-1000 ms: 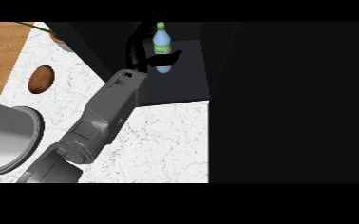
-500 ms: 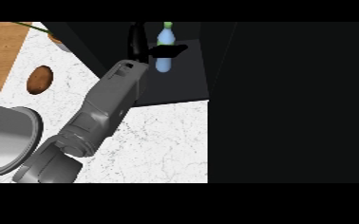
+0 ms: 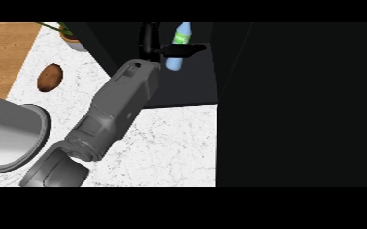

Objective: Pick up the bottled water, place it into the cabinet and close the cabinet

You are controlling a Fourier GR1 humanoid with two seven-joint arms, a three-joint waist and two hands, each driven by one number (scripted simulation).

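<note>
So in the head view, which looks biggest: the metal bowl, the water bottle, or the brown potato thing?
Largest to smallest, as they look:
1. Metal bowl, even though the picture's left edge cuts it off.
2. Water bottle, partly hidden by the left hand.
3. Brown potato-like thing.
The last two look close, and the bottle sits farther away, so their order is unsure.

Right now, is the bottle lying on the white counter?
No. The bottle is inside the dark cabinet, with the left hand partly in front of it.
</note>
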